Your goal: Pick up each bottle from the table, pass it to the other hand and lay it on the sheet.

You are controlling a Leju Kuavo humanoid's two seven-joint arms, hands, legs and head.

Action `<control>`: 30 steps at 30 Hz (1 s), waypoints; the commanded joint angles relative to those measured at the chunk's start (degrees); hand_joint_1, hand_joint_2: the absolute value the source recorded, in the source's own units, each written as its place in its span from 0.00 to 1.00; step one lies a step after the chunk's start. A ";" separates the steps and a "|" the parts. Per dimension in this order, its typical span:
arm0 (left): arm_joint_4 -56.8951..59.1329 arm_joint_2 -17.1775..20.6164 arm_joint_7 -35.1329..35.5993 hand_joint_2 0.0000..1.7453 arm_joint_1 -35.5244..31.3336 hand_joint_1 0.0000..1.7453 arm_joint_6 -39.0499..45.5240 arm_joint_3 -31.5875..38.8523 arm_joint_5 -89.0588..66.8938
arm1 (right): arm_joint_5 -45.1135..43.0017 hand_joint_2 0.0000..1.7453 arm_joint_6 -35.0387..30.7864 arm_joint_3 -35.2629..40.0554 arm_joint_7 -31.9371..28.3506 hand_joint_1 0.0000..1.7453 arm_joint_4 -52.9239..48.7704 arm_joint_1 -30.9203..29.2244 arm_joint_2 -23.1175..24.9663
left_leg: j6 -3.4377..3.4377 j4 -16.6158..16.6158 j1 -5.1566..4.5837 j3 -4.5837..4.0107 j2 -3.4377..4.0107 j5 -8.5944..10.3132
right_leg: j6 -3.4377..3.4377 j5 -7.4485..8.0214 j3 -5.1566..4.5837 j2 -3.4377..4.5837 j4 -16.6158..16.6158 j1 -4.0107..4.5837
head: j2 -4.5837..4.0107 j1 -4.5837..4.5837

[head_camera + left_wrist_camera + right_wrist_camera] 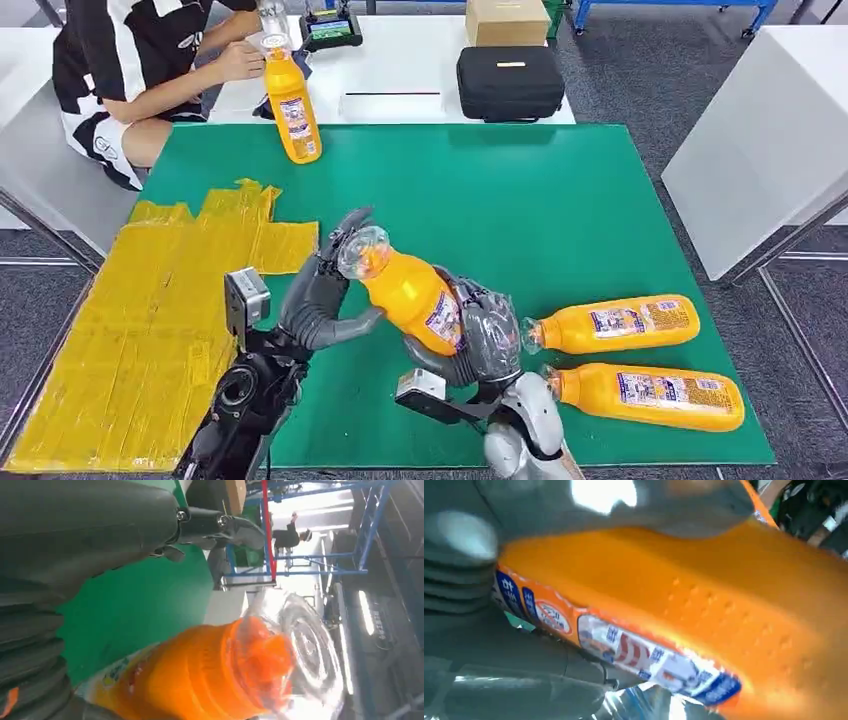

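**Bottle held between both hands above the green desk**

The orange bottle is raised above the green desk, tilted, with its clear cap end pointing up toward the yellow sheet side and its labelled base pointing down toward the robot.

Right hand: the fingers are wrapped around the lower, labelled part of the bottle and grasp it. In the right wrist view the orange body and label lie directly against the hand.

Left hand: positioned at the cap end of the same bottle. The fingers rise beside the cap and the thumb reaches under the neck. In the left wrist view the cap end sits just beside the hand, with the fingers extended above it. Whether this hand has a firm hold on the bottle cannot be told.

The yellow sheet lies on the robot's left part of the desk.

Two further bottles lie on their sides on the right part of the desk, one just behind the other, caps toward the robot's right hand.

A fourth bottle stands upright at the far edge of the desk, with a person's hand at its cap.
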 commanded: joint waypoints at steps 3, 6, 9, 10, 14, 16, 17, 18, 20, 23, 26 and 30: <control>5.79 1.28 0.50 1.00 -3.53 0.00 -0.09 -3.61 0.46 | 9.31 1.00 0.00 -4.97 -1.78 1.00 8.44 -6.35 4.41 | -0.19 -0.06 0.04 0.23 -0.04 -0.05 | 0.01 -0.08 0.24 -0.13 -0.06 0.04 | 0.00 0.00; 5.73 1.44 0.53 1.00 -3.65 0.00 0.15 -3.61 0.79 | 10.88 1.00 0.00 -3.99 -0.44 1.00 12.41 -8.76 5.10 | -0.21 -0.04 0.07 0.27 0.10 -0.09 | 0.01 -0.06 0.26 0.01 -0.05 0.06 | 0.00 0.00; 5.47 1.70 0.55 1.00 -3.66 0.00 0.35 -3.37 1.11 | 11.41 1.00 0.00 -2.97 0.75 1.00 14.92 -10.19 5.21 | -0.12 -0.04 0.03 0.13 0.10 -0.02 | 0.00 0.00 0.11 0.05 -0.02 0.02 | 0.00 0.00; 5.47 1.70 0.55 1.00 -3.66 0.00 0.35 -3.37 1.11 | 11.41 1.00 0.00 -2.97 0.75 1.00 14.92 -10.19 5.21 | -0.15 -0.04 0.04 0.17 0.10 -0.03 | 0.00 -0.01 0.15 0.03 -0.02 0.03 | 0.00 0.00; 5.47 1.70 0.55 1.00 -3.66 0.00 0.35 -3.37 1.11 | 11.41 1.00 0.00 -2.97 0.75 1.00 14.92 -10.19 5.21 | -0.13 -0.04 0.05 0.12 -0.02 0.00 | 0.01 -0.02 0.13 -0.06 -0.03 0.03 | 0.00 0.02; 5.23 1.87 0.54 1.00 -3.48 0.00 0.46 -3.20 1.26 | 11.41 1.00 0.00 -2.43 1.11 1.00 15.86 -10.54 5.06 | -0.14 -0.03 0.04 0.14 0.03 -0.02 | 0.01 -0.03 0.14 -0.02 -0.01 0.03 | 0.00 0.00; 5.09 1.92 0.54 1.00 -3.37 0.00 0.56 -3.12 1.37 | 11.40 1.00 0.00 -2.01 1.47 1.00 16.54 -10.86 4.98 | -0.12 -0.02 0.05 0.10 0.01 -0.01 | 0.01 -0.02 0.11 -0.03 -0.02 0.03 | 0.00 0.02; 4.86 2.09 0.51 1.00 -3.06 0.00 0.76 -2.84 1.62 | 11.46 1.00 0.00 -1.21 1.98 1.00 17.99 -11.45 4.94 | -0.28 -0.01 0.11 0.33 0.04 -0.13 | 0.02 -0.12 0.35 -0.09 -0.03 0.09 | 0.00 0.00; 4.51 2.20 0.36 1.00 -2.56 0.00 1.04 -2.35 2.04 | 11.06 1.00 0.00 -0.52 2.12 1.00 19.09 -11.75 5.00 | -0.24 -0.05 0.07 0.30 0.10 -0.09 | 0.01 -0.08 0.29 0.00 -0.03 0.05 | 0.00 0.02; 3.60 1.57 -0.36 1.00 -1.85 0.25 2.03 -0.98 3.38 | 10.83 1.00 0.00 0.28 2.38 1.00 20.09 -11.87 5.07 | -0.24 -0.06 0.08 0.30 0.12 -0.09 | 0.00 -0.08 0.29 0.01 -0.03 0.05 | 0.00 0.00; 3.20 1.13 -0.43 1.00 -1.48 1.00 2.63 0.18 5.31 | 10.41 1.00 0.00 1.37 3.06 1.00 20.56 -11.49 4.67 | -0.13 -0.04 0.05 0.10 0.04 -0.02 | 0.00 -0.02 0.11 0.00 -0.02 0.03 | 0.00 0.00; 4.59 0.91 -0.13 1.00 -1.89 1.00 3.08 0.14 6.37 | 9.97 1.00 0.00 2.27 4.35 1.00 20.54 -11.14 4.08 | -0.22 -0.05 0.07 0.26 0.02 -0.07 | 0.02 -0.08 0.28 -0.07 -0.04 0.05 | 0.00 0.00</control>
